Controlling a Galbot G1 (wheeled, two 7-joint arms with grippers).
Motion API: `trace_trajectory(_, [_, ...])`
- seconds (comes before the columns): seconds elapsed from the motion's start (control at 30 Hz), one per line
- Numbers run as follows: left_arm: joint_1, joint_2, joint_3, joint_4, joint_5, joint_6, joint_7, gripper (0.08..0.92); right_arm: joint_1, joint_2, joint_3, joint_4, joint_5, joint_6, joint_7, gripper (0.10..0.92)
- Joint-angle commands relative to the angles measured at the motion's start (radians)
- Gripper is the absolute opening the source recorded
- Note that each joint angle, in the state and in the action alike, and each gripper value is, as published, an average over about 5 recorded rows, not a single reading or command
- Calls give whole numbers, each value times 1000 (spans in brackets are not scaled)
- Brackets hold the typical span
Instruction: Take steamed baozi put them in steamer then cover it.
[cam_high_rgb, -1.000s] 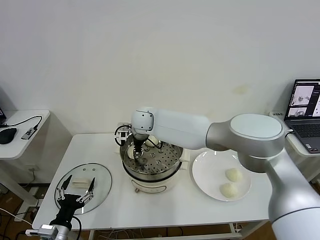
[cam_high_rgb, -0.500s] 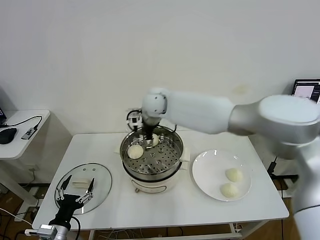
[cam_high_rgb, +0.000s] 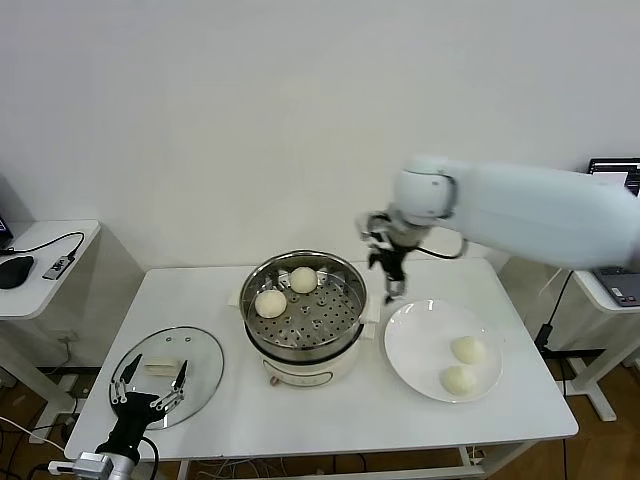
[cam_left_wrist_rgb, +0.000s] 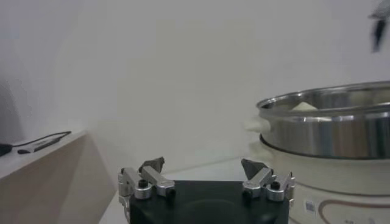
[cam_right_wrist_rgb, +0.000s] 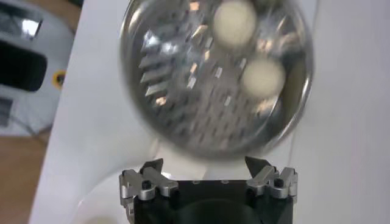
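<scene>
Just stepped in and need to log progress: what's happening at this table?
The robot is loading buns into the steamer. Two baozi sit on its perforated tray, and two more wait on the white plate. The right end effector is open and empty, above the gap between steamer and plate. The left end effector idles open over the glass cover, which lies on the table.

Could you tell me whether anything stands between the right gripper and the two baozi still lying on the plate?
Nothing visible does. The right gripper, open and empty, hangs above the gap between steamer and plate; the two baozi lie uncovered just beyond it.
</scene>
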Motion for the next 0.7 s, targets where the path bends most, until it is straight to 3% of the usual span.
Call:
trace_trajectory(0.03, [1, -2, 1, 1, 2, 1, 0, 823, -122, -337, 13, 130, -205, 88, -34, 823])
trace_trajectory(0.33, [3, -12, 2, 4, 11, 3, -1, 823, -431, -374, 209, 76, -308, 124, -1, 823])
trace_trajectory(0.7, [14, -19, -12, 0, 15, 3, -1, 823, -653, -317, 393, -26, -363, 139, 18, 823])
